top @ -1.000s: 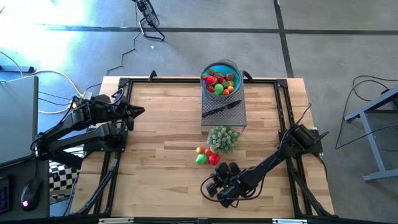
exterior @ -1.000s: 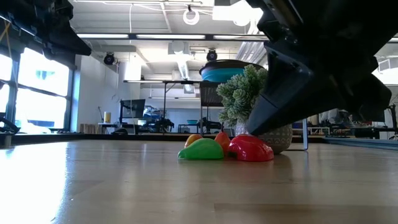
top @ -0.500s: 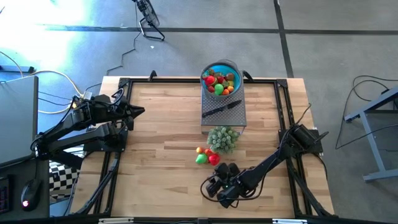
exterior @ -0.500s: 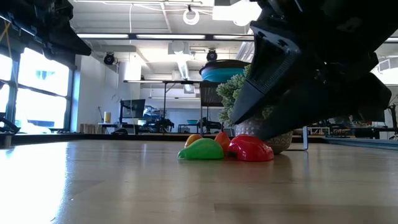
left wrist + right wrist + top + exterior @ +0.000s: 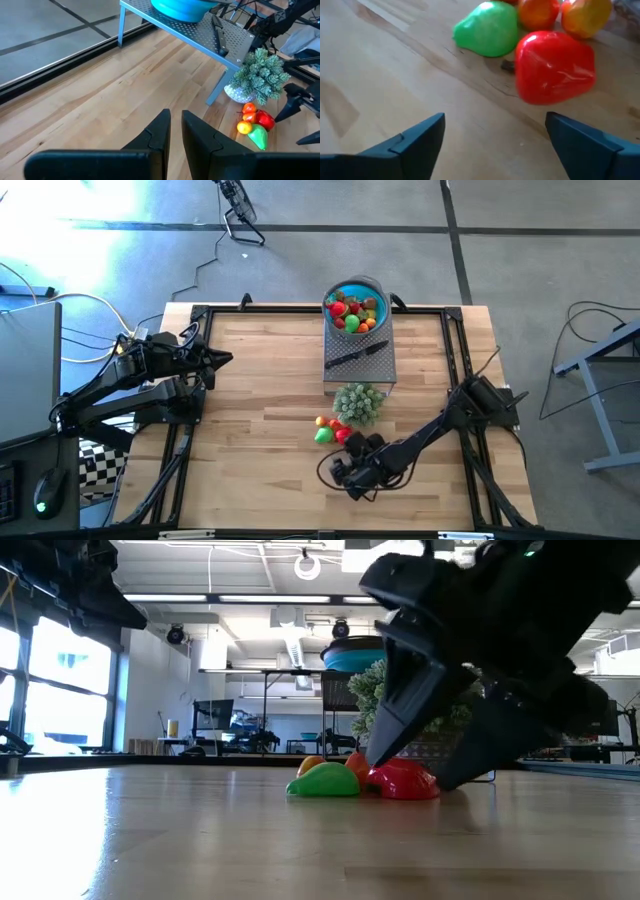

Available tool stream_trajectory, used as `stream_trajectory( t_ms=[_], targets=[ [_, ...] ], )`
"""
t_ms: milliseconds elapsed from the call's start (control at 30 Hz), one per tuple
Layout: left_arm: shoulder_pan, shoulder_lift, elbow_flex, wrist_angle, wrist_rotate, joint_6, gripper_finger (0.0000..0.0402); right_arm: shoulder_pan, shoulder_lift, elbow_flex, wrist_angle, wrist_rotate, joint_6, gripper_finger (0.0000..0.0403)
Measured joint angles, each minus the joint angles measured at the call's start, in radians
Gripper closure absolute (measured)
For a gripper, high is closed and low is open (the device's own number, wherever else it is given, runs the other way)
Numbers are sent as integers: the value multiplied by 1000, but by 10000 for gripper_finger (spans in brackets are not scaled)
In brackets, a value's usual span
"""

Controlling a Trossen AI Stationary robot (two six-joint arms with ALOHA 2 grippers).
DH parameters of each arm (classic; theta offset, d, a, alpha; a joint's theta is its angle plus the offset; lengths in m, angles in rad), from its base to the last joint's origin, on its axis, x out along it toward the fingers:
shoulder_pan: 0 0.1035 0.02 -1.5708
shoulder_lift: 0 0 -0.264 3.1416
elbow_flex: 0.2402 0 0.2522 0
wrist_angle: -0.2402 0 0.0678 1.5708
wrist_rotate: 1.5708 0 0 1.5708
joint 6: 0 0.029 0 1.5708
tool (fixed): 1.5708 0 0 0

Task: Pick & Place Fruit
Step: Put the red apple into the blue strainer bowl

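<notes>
A small pile of toy fruit lies on the wooden table: a red piece [image 5: 554, 65], a green one [image 5: 487, 27], an orange one [image 5: 537, 12] and a yellow-orange one [image 5: 585, 15]. In the high view the pile [image 5: 335, 430] sits just near of the bushy green cluster [image 5: 358, 402]. My right gripper [image 5: 495, 140] stands open low over the table, just short of the red piece and touching nothing. A blue bowl [image 5: 355, 305] with several fruits stands on a perforated metal stand [image 5: 360, 365]. My left gripper [image 5: 222, 360] waits shut at the table's left, raised.
A black-handled knife [image 5: 355, 355] lies on the metal stand, which rises at the table's far middle. The bushy cluster in its pale pot stands right behind the fruit pile. Bare wood lies to the left of the pile and toward the near edge.
My right gripper has opened wide from shut and has shifted a little toward the fruit pile, turning slightly. The fruit has stayed where it was.
</notes>
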Motion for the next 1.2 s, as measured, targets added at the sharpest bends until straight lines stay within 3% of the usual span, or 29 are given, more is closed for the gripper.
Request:
stream_trajectory(
  t_ms=[233, 667, 933, 1200],
  targets=[
    [0, 0, 0, -1, 0, 0, 358, -42, -2, 0, 3, -68, -2, 31],
    [0, 0, 0, -2, 0, 0, 358, -62, -2, 0, -4, -64, 117, 33],
    [0, 0, 0, -2, 0, 0, 358, -63, -2, 0, 105, -149, 22, 33],
    [0, 0, 0, -2, 0, 0, 358, -64, -2, 0, 187, -155, -48, 33]
  ],
)
